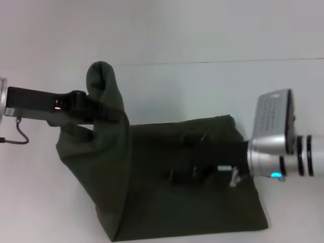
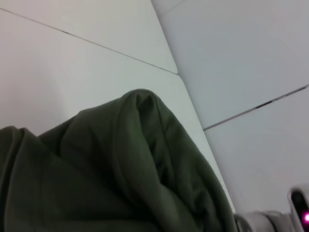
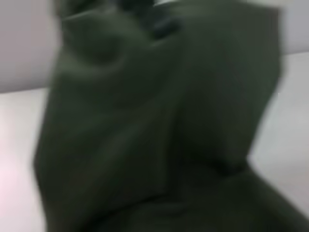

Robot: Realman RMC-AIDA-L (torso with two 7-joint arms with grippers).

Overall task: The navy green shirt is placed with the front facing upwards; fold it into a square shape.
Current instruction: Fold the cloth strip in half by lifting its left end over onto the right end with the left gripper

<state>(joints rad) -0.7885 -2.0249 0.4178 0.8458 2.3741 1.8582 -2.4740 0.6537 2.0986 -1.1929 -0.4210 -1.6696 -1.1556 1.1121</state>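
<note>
White tabletop (image 1: pixel 45 202) meets a pale wall, a thin dark seam running across the tabletop. On it lies the navy green shirt (image 1: pixel 192 202), partly folded, plain cloth up. The left gripper (image 1: pixel 98 112) is clamped on its left edge, lifting a peaked fold. Over the shirt's right part moves the right gripper (image 1: pixel 202 174); its fingers are open.

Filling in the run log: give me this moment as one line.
left hand: lifting shirt side, folding inward | right hand: moving over shirt | table: shirt partly folded
</note>
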